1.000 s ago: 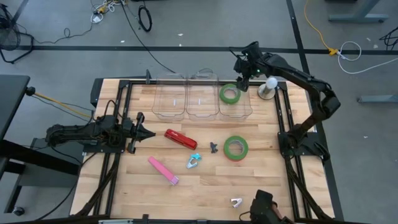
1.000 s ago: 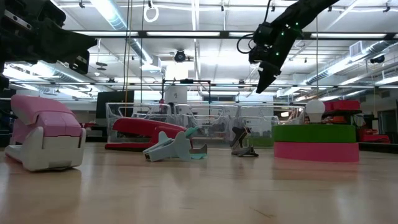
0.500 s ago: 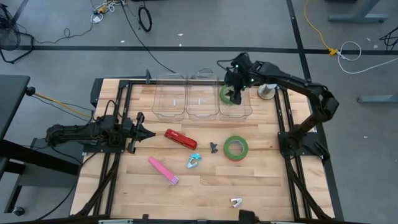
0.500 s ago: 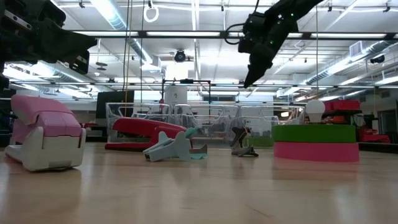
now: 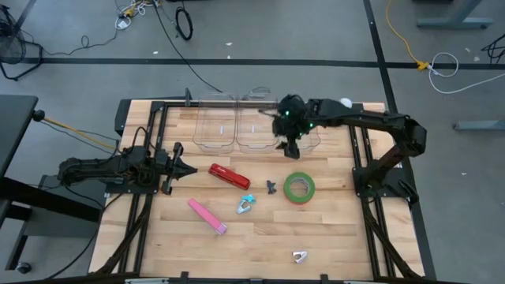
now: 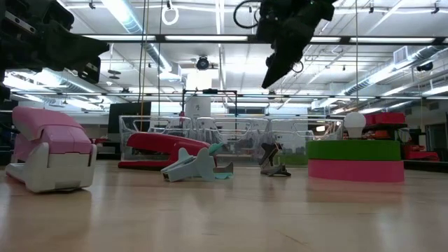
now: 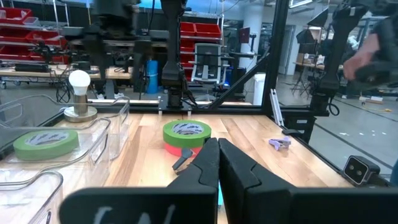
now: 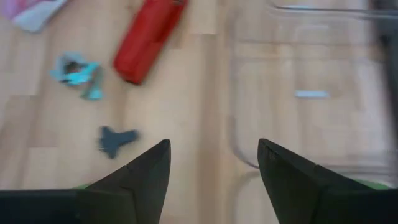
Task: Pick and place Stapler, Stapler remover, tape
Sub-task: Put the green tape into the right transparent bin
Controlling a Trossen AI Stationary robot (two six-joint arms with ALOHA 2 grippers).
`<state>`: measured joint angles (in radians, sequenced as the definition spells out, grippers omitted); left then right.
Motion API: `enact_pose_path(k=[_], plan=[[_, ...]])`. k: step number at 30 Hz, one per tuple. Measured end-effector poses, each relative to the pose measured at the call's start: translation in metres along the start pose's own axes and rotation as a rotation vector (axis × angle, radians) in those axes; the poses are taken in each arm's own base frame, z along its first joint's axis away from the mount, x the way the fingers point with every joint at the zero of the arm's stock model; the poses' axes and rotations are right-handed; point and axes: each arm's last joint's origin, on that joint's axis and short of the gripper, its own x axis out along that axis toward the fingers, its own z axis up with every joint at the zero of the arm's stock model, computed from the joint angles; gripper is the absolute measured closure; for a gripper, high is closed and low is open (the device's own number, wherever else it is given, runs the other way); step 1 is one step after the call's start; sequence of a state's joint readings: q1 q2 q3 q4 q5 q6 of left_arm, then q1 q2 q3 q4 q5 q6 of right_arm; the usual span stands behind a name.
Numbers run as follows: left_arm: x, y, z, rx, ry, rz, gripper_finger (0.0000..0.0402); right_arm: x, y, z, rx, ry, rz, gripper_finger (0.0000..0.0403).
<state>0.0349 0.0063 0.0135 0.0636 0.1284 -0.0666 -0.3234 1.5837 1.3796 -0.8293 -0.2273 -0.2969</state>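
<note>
My right gripper (image 5: 287,136) hangs open and empty in the air over the near edge of the right clear bin (image 5: 309,140); its wrist view (image 8: 211,163) looks down on the red stapler (image 8: 149,40), the teal staple remover (image 8: 78,71) and the dark staple remover (image 8: 115,142). A green tape roll lies on a red one (image 5: 299,187) on the table. Another green roll (image 7: 45,142) lies in the right bin. The red stapler (image 5: 229,176) and a pink stapler (image 5: 207,215) lie left of centre. My left gripper (image 5: 180,167) waits shut at the table's left.
Three clear bins (image 5: 237,126) stand in a row along the far edge. A light bulb on a base (image 7: 79,93) stands at the far right. A small purple staple remover (image 5: 299,256) lies near the front edge. Bare wood lies near the front.
My right gripper has swung from over the right bin's far right corner toward the near edge and the left, across the right bin, and now hangs over that bin's near edge, a little higher in the low view.
</note>
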Motion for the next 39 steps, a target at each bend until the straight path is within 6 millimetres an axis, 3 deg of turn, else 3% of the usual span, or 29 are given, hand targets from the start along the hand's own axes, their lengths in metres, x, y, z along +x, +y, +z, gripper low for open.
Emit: enact_pose_path(k=[9,18,29,39], plan=[[0.000,0.000,0.000,0.000,-0.001,0.000,0.0399,0.009,0.052,0.010,-0.020,0.021,0.093,0.0163],[0.000,0.000,0.000,0.000,0.000,0.000,0.0399,0.013,0.089,0.010,0.053,0.071,0.150,0.0163],[0.000,0.000,0.000,0.000,0.000,0.000,0.0399,0.009,0.106,-0.016,0.056,0.357,-0.023,0.0163],[0.000,0.000,0.000,0.000,0.000,0.000,0.0399,0.009,0.111,-0.031,0.079,0.395,-0.036,0.0163]])
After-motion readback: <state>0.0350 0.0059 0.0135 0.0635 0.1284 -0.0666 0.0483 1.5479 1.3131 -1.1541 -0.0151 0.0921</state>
